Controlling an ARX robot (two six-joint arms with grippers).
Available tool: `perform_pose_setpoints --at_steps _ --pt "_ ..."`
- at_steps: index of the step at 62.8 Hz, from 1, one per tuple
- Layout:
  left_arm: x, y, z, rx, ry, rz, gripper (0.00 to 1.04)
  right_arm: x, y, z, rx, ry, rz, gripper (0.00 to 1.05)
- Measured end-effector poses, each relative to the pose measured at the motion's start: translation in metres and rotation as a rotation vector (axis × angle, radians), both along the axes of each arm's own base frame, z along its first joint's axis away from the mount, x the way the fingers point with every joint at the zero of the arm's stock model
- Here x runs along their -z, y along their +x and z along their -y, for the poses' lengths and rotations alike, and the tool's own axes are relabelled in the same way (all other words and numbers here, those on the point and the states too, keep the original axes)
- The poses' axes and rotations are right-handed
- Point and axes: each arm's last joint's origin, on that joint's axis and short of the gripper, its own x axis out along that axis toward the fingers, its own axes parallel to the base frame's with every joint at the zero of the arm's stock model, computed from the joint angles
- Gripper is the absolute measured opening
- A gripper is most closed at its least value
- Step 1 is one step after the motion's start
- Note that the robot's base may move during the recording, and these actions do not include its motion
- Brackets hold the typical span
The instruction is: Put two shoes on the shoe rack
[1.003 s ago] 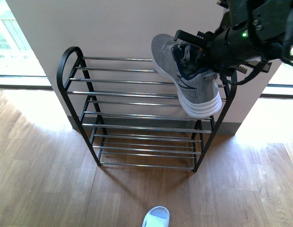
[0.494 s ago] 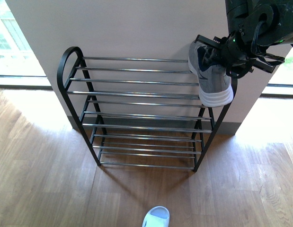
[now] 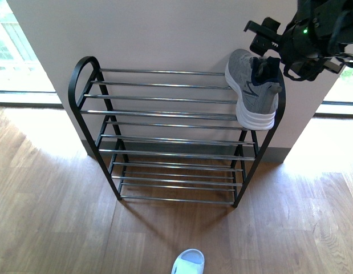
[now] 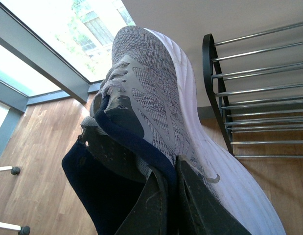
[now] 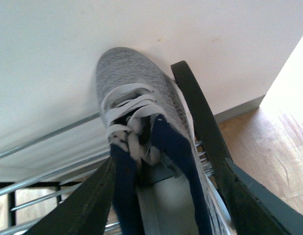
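One grey sneaker (image 4: 151, 93) is gripped by the left end effector (image 4: 174, 171), whose fingers are clamped on the dark heel collar. The shoe rack (image 3: 73, 77) is seen standing on the wooden floor (image 3: 51, 217) against a pale wall. A pale slide (image 3: 188, 263) is seen lying on the floor in front of the rack. At the rack's right end, the other grey sneaker (image 3: 253, 94) is set on the top shelf, toe toward the wall. The right end effector (image 5: 168, 166) is held just above this sneaker, jaws spread wide on either side of its collar, gripping nothing.
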Motion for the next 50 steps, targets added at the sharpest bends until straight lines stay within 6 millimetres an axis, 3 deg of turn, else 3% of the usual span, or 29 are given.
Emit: perform_pose_setpoints --at_steps 4,9,16,32,42,50 --pt "0.0 0.0 0.0 0.0 0.0 0.0 0.02 -0.015 -0.017 0.005 -0.044 0.026 0.028 0.8" --pt "0.0 0.0 0.0 0.0 0.0 0.0 0.02 -0.041 -0.053 0.016 -0.134 0.068 0.066 0.97" --pt "0.0 0.0 0.0 0.0 0.0 0.0 0.02 -0.072 -0.11 0.037 -0.273 0.101 0.113 0.96" --pt "0.0 0.0 0.0 0.0 0.0 0.0 0.02 -0.109 -0.203 0.081 -0.45 0.116 0.201 0.96" --pt "0.0 0.0 0.0 0.0 0.0 0.0 0.02 -0.119 -0.244 0.108 -0.461 0.103 0.292 0.96" --pt "0.0 0.0 0.0 0.0 0.0 0.0 0.02 -0.123 -0.256 0.116 -0.441 0.068 0.343 0.96"
